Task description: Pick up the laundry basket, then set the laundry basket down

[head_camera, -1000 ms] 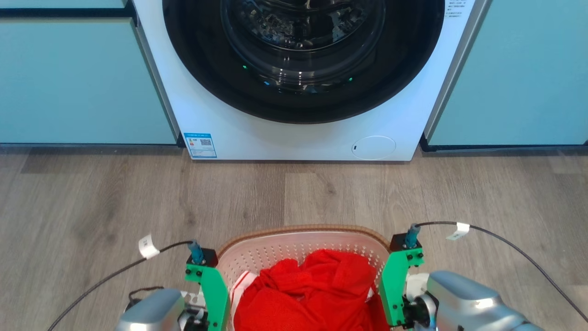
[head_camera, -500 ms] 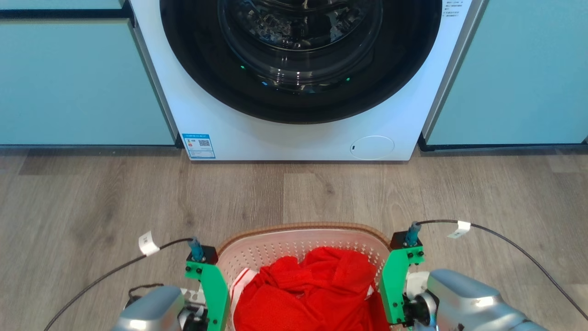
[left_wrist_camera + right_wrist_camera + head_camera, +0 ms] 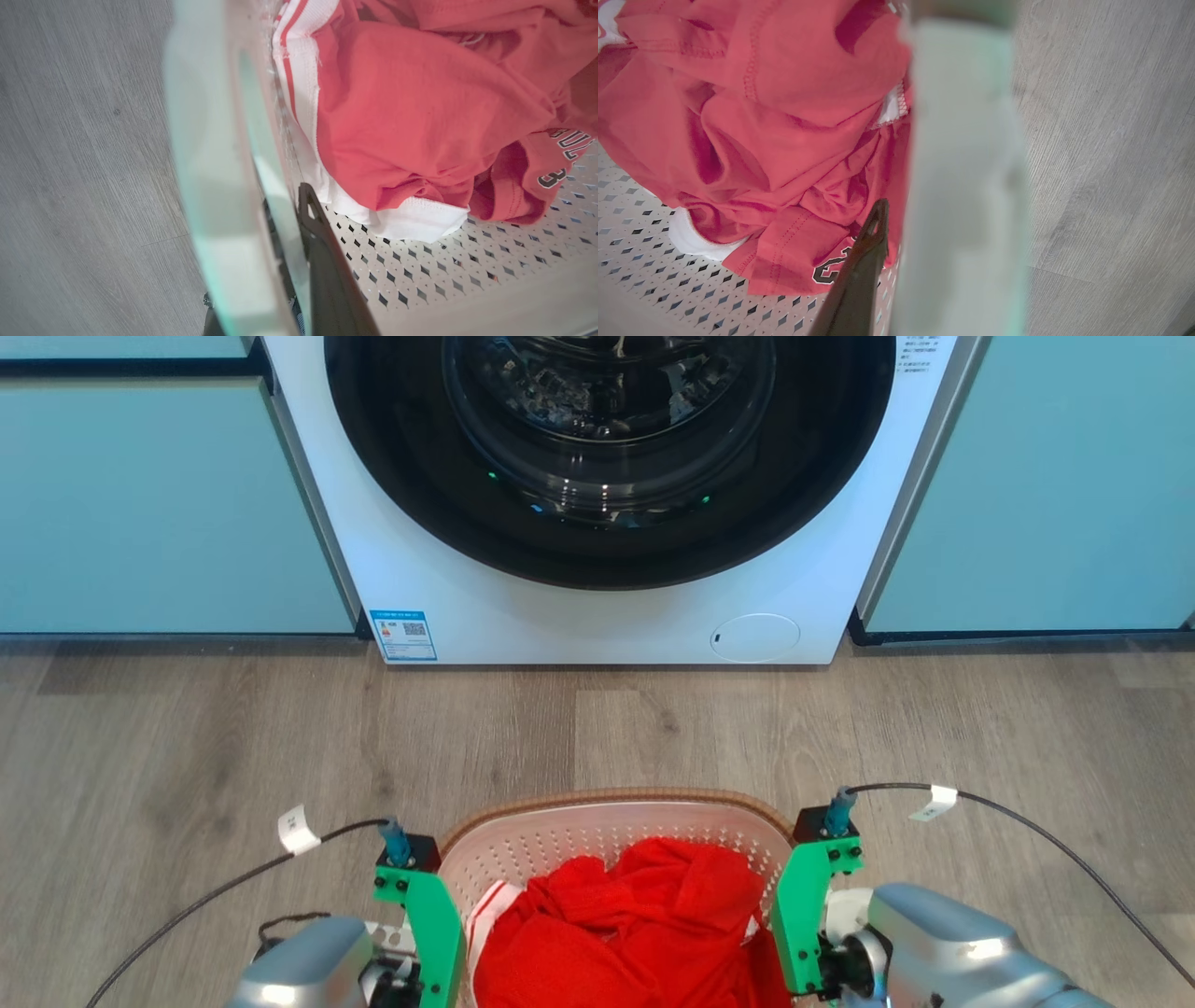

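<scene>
Clamped on basket (image 3: 616,800) wall with left gripper (image 3: 285,219); cannot tell for right gripper (image 3: 896,224). Could tilt, spilling shirt (image 3: 635,924), through uneven grip.

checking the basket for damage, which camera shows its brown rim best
The head view: the brown rim of the laundry basket arcs sharp along its far edge. Each wrist view shows a blurred pale handle close up and the perforated inside.
</scene>
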{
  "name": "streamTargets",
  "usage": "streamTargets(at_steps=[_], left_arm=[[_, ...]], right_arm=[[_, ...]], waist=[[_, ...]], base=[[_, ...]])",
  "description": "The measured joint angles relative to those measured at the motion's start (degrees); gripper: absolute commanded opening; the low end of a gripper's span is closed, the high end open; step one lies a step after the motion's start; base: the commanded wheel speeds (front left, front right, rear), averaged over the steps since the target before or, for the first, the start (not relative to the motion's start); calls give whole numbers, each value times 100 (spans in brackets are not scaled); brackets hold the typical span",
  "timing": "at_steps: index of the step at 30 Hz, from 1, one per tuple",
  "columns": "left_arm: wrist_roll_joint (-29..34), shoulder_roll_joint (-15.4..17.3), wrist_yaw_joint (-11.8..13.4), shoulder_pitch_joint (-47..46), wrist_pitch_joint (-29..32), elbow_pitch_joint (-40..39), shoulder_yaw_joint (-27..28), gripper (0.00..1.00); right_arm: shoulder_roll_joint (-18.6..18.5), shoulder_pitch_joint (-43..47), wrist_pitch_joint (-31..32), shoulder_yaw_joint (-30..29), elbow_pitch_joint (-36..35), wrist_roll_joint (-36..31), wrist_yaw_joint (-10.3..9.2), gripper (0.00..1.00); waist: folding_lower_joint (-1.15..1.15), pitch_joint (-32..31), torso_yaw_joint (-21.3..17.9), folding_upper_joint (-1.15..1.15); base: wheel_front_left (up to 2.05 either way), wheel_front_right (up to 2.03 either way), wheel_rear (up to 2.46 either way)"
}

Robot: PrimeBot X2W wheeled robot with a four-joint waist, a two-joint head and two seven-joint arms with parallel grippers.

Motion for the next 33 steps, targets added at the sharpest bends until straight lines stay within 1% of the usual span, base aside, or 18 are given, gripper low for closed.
streamTargets(at_steps=[25, 33], left_arm=[[-120, -5, 0, -3, -42, 41, -123, 0], [-142, -14, 0, -12, -120, 70, -127, 0]], right_arm=[[0, -1, -8, 64, 1, 56, 0, 0], [0, -27, -74, 76, 1, 62, 0, 0]], waist=[[0, 4, 17, 0], [0, 107, -14, 0]], base=[[0, 0, 0], [0, 0, 0]])
